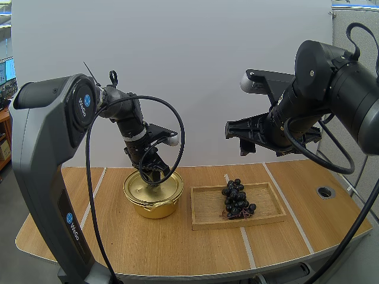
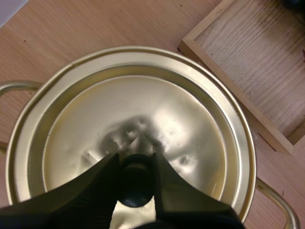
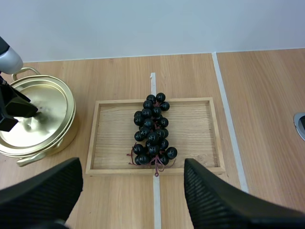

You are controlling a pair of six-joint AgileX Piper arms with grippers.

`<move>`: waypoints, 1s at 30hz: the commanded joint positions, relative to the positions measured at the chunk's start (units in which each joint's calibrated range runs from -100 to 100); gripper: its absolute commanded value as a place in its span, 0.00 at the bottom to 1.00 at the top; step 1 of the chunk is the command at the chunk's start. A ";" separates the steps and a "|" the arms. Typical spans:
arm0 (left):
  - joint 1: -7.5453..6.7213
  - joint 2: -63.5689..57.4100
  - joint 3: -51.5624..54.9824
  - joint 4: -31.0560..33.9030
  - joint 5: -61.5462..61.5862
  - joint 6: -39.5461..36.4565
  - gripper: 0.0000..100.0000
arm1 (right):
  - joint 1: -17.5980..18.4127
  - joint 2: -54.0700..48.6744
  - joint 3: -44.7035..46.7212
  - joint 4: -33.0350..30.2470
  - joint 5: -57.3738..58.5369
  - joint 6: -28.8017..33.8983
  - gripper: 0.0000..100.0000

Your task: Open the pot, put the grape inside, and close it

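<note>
Pinching the black knob [image 2: 136, 188] between its fingers, the left tool [image 2: 135, 161] sits straight above the lid [image 2: 143, 109], which lies seated on the gold pot [image 1: 153, 206] on the desk [image 1: 177, 248]. The centred hold should let the lid lift off level. The right tool [image 3: 132, 167] hangs spread wide and empty over the tray [image 3: 200, 119], likely placed to take the grapes [image 3: 152, 131], which lie in the tray just beside the pot.

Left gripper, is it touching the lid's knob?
Touching. The left wrist view shows the fingers of the left gripper pinching the black knob on the lid.
</note>
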 commanded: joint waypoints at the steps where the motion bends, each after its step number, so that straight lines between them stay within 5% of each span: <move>1: -0.17 -1.95 -0.55 0.31 2.14 0.13 0.00 | -0.16 -0.22 0.11 0.33 0.02 0.00 1.00; 13: -0.17 -16.88 -6.76 1.07 11.92 -1.11 0.00 | -0.16 -0.22 0.11 0.33 0.02 0.00 1.00; 30: -0.17 -38.67 -28.43 7.90 13.01 -10.33 0.00 | -0.16 -0.22 0.11 0.45 0.02 0.00 1.00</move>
